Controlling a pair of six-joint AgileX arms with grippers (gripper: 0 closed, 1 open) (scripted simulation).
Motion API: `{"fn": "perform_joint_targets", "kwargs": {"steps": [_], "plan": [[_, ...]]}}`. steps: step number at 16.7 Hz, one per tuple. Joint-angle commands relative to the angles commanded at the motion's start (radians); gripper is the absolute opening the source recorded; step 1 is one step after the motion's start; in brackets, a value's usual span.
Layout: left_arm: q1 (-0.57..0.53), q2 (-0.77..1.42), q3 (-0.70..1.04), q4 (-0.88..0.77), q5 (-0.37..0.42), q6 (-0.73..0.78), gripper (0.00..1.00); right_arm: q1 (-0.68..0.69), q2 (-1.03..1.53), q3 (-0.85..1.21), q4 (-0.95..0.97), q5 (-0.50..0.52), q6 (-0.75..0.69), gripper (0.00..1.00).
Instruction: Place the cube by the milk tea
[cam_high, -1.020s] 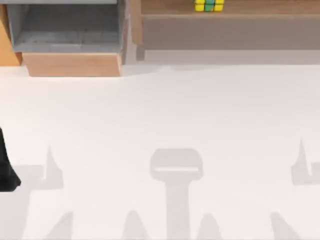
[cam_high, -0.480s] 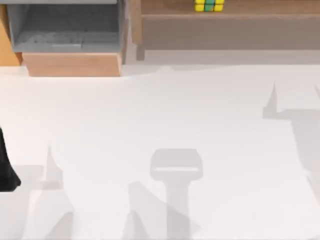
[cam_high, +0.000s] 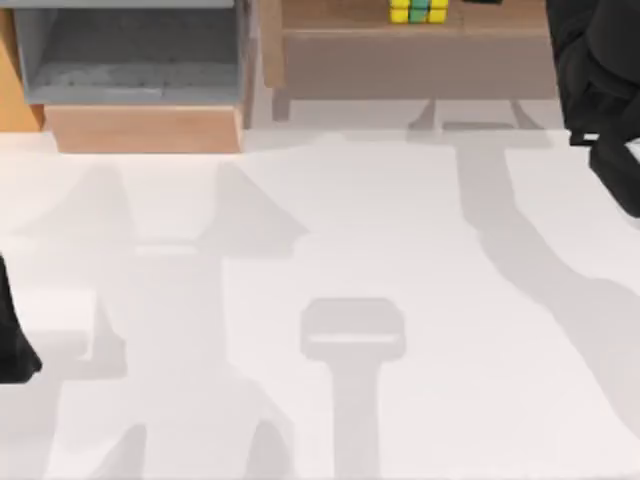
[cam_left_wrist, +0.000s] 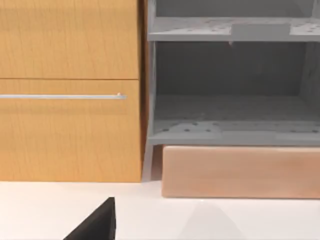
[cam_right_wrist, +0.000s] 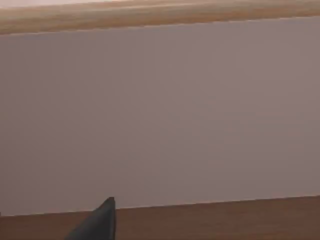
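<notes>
The cube (cam_high: 418, 10), with yellow and green tiles, sits on the wooden shelf (cam_high: 330, 22) at the table's far edge, cut off by the picture's top. My right arm (cam_high: 600, 80) reaches in over the shelf's right end, some way right of the cube and not touching it. A dark tip of the right gripper (cam_right_wrist: 97, 225) hangs over the shelf board (cam_right_wrist: 225, 220), facing its plain back wall. My left arm (cam_high: 12, 340) is parked at the left edge, and its gripper tip (cam_left_wrist: 97, 225) points at the cabinet. The milk tea is out of view.
A grey open compartment (cam_high: 130, 60) above a pale wooden base (cam_high: 145, 128) stands at the far left, beside an orange cabinet (cam_left_wrist: 70, 100) with a metal handle (cam_left_wrist: 60, 96). The white table (cam_high: 350, 250) spreads out in front of them.
My right arm has come into the top view at the far right, up by the shelf. Shadows on the table have shifted. The left arm and the cube have not moved.
</notes>
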Motion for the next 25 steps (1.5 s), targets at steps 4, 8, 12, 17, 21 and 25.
{"fn": "perform_joint_targets", "kwargs": {"steps": [4, 8, 12, 17, 21, 25], "plan": [[0.0, 0.0, 0.0, 0.0, 0.0, 0.0, 1.0, 0.089, 0.307, 0.136, 0.076, 0.072, 0.009, 1.0], [0.0, 0.0, 0.0, 0.0, 0.0, 0.0, 1.0, 0.135, 0.446, 0.193, 0.09, 0.109, 0.015, 1.0], [0.0, 0.0, 0.0, 0.0, 0.0, 0.0, 1.0, 0.137, 0.454, 0.196, 0.09, 0.111, 0.015, 1.0], [0.0, 0.0, 0.0, 0.0, 0.0, 0.0, 1.0, 0.12, 0.47, 0.25, 0.053, 0.094, 0.015, 1.0], [0.0, 0.0, 0.0, 0.0, 0.0, 0.0, 1.0, 0.089, 0.53, 0.377, -0.011, 0.064, 0.011, 1.0], [0.0, 0.0, 0.0, 0.0, 0.0, 0.0, 1.0, 0.067, 0.598, 0.468, -0.033, 0.043, 0.012, 1.0]]}}
